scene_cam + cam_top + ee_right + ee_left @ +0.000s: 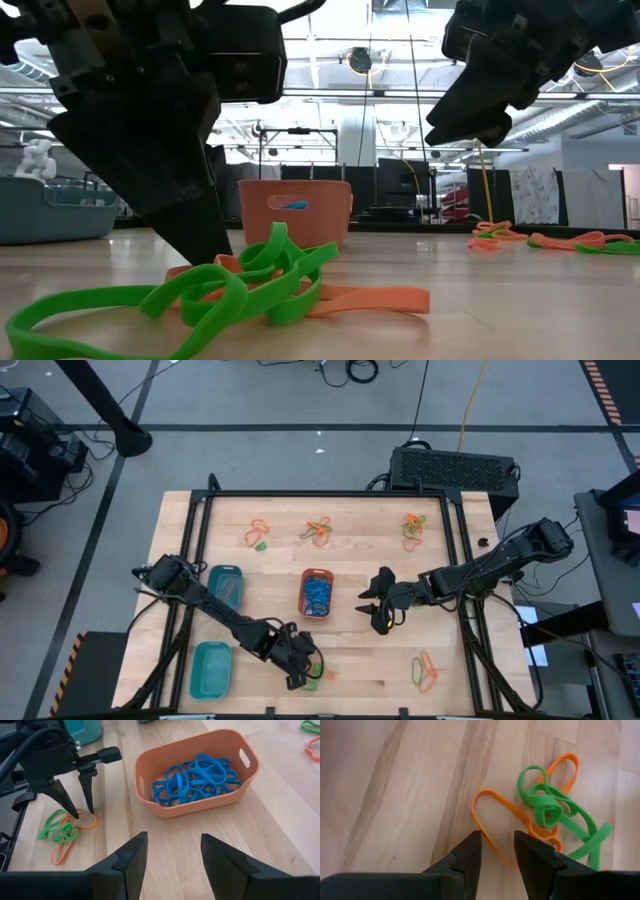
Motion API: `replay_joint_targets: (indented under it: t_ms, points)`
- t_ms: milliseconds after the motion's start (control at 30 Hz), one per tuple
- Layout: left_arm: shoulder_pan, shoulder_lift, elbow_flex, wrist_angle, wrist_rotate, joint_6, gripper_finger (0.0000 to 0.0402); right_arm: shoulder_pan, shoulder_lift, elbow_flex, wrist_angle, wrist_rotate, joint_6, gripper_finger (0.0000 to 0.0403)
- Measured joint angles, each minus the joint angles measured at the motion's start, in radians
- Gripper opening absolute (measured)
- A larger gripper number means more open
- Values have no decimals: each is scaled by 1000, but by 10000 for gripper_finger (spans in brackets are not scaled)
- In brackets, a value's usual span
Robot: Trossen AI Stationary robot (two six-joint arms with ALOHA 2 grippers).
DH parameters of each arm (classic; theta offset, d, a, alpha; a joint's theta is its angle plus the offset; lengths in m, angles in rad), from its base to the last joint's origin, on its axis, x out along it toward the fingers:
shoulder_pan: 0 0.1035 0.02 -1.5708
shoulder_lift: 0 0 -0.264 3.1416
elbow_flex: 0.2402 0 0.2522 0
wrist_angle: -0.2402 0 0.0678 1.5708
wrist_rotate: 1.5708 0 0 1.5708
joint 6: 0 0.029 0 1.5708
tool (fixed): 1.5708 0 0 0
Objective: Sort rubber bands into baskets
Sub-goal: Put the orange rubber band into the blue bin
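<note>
A tangle of green and orange rubber bands (547,810) lies flat on the wooden table near its front edge. My left gripper (497,834) points down over it, open. Its fingertips stand on either side of a strand of one orange band (487,807), and the right wrist view shows the same gripper (82,812). The orange basket (192,807) stands at mid-table and holds blue bands (195,780). My right gripper (172,837) hovers open to the right of it, holding nothing. A blue-teal basket (226,585) and a teal basket (210,668) stand at the left.
More heaps of mixed bands lie along the far side (258,535), (320,530), (413,528), and one lies at the near right (427,672). Black frame rails (200,560) border the table. Bare wood lies between the orange basket and the near tangle.
</note>
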Motion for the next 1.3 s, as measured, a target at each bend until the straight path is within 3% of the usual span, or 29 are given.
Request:
replay_joint_targets:
  t_ms: [200,433,800,1033,1300]
  points:
    - [0,-18,-2,-8,-10,12,108,0,0,0,3,0,0,176]
    - [-1,-45,-6,-42,-47,82,11,0,0,0,5,0,-4,176]
    - [-37,-273,-7,-118,-220,166,3,0,-1,0,2,0,-4,176]
    - [-72,-425,-6,-321,-350,150,3,0,-1,0,1,0,-5,176]
    - [-70,-502,-6,-732,-396,-67,2,0,-1,0,2,0,-3,176]
